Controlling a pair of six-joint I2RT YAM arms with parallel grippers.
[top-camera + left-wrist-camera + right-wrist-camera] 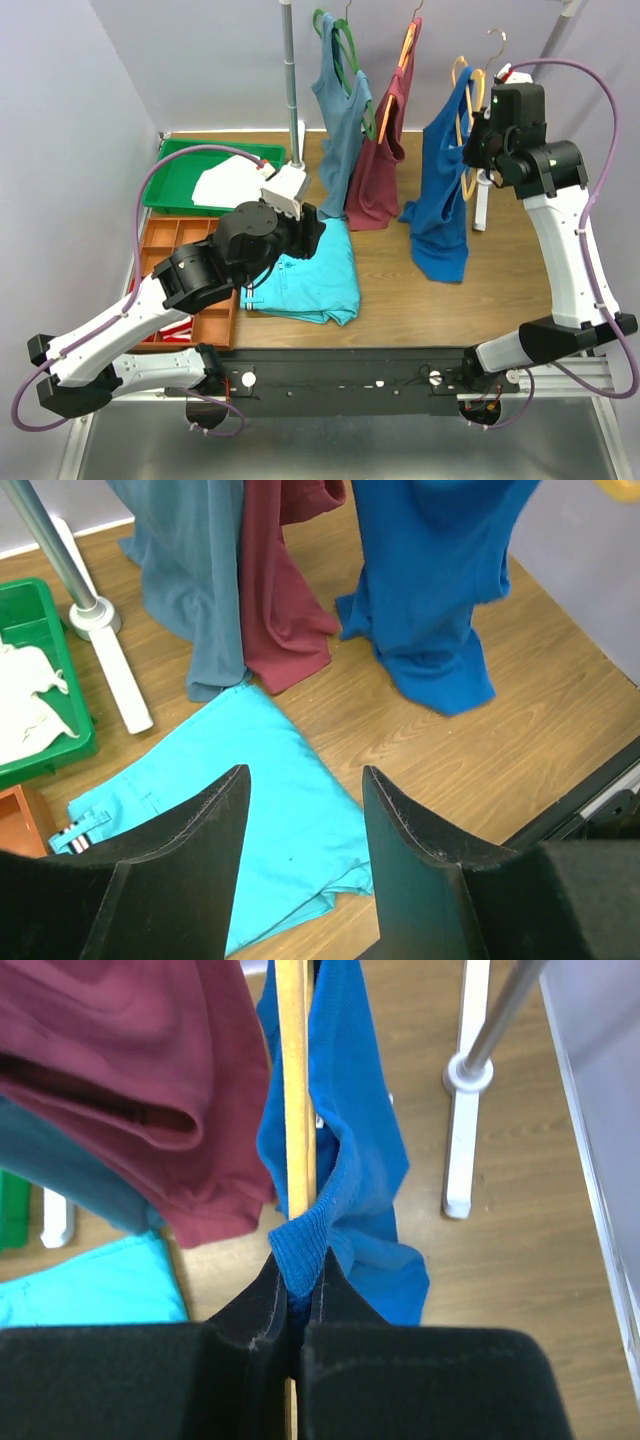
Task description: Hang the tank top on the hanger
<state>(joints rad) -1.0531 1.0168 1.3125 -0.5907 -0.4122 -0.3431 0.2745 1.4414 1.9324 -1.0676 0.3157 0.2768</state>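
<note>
Tank top (350,1110) strap, pinched in right end effector (299,1278) (hanger (293,1060) alongside)

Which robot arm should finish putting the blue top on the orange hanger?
Probably the right. The right gripper is shut on the tank top beside the hanger. The left gripper is open over the turquoise garment, far from both.

Even, bright overhead light; soft shadows fall on the table (500,290). Top view sharp; near fingers (190,870) slightly blurred (both wrist views), no glare.

Royal-blue tank top (440,200) apparently draped on orange hanger (295,1080).
</note>
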